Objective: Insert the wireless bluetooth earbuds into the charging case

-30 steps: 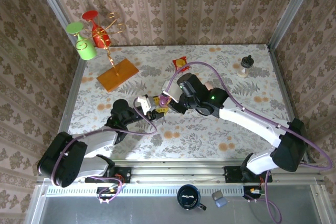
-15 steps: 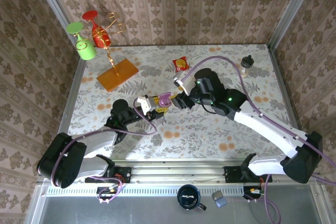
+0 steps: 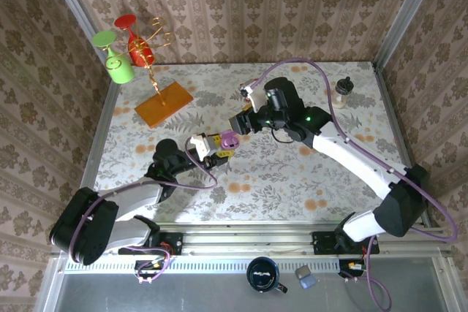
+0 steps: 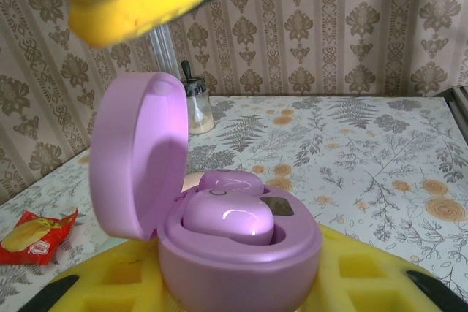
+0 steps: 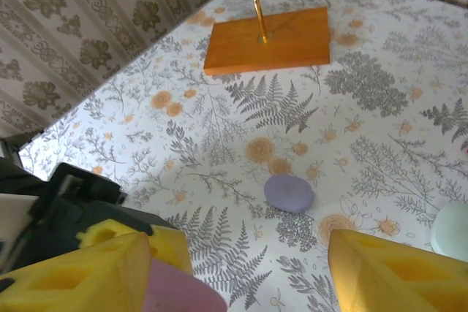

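Note:
A pinkish-purple charging case [image 4: 241,261] stands with its lid [image 4: 139,151] swung open to the left. My left gripper [image 4: 241,286] is shut on its base, yellow fingers [image 4: 380,275] on either side. Two pinkish-purple earbuds sit in the case's wells, one in front [image 4: 227,221] and one behind it [image 4: 230,180]. From above, the case [image 3: 229,139] is at the tip of my left gripper [image 3: 218,144]. My right gripper [image 3: 243,123] hangs just beyond it, open and apart from it. In the right wrist view that gripper [image 5: 234,275] holds nothing, and the case lid [image 5: 179,290] shows by its left finger.
A closed lavender case [image 5: 289,193] lies on the floral table, with a pale green one [image 5: 453,228] at the right edge. A wooden stand base [image 3: 164,104] carries green and red cups [image 3: 121,63]. A red snack packet [image 3: 251,89] and a small shaker jar [image 3: 342,93] sit at the back.
My right gripper has opened and drawn back from the case toward the far side. The left gripper and the case have stayed in place.

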`<state>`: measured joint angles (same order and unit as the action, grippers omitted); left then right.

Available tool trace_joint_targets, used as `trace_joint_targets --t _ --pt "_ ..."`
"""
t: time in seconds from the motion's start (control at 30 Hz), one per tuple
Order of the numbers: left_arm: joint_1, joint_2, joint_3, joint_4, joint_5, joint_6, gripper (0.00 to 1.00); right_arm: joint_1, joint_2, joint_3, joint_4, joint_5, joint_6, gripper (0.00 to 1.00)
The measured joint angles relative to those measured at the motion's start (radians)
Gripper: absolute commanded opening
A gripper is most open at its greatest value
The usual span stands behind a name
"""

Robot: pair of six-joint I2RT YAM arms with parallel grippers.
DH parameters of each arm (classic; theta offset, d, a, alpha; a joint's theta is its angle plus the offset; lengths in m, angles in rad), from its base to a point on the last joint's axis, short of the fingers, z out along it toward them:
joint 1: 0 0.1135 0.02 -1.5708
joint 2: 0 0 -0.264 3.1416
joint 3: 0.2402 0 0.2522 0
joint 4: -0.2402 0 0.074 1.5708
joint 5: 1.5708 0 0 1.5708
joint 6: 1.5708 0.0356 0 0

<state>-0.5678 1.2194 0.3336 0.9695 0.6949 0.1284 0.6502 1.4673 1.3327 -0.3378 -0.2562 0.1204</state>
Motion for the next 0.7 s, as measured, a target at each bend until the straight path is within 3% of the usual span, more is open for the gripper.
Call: trace_joint_targets --t 0.4,0.57,0.7 --pt "0.000 -0.066 -0.020 -0.028 -0.047 -0.001 0.22 -0.006 0.016 -0.037 -0.032 -0.041 0.007 0.70" --pt "0.000 -0.067 -0.020 -0.013 -0.077 -0.029 0.22 -0.055 -0.051 -0.097 0.016 -0.175 0.116 0.71" --pt "0.000 -0.058 -0.020 0.062 -0.098 -0.080 0.22 -0.114 -0.122 -0.187 0.166 -0.336 0.290 0.74"
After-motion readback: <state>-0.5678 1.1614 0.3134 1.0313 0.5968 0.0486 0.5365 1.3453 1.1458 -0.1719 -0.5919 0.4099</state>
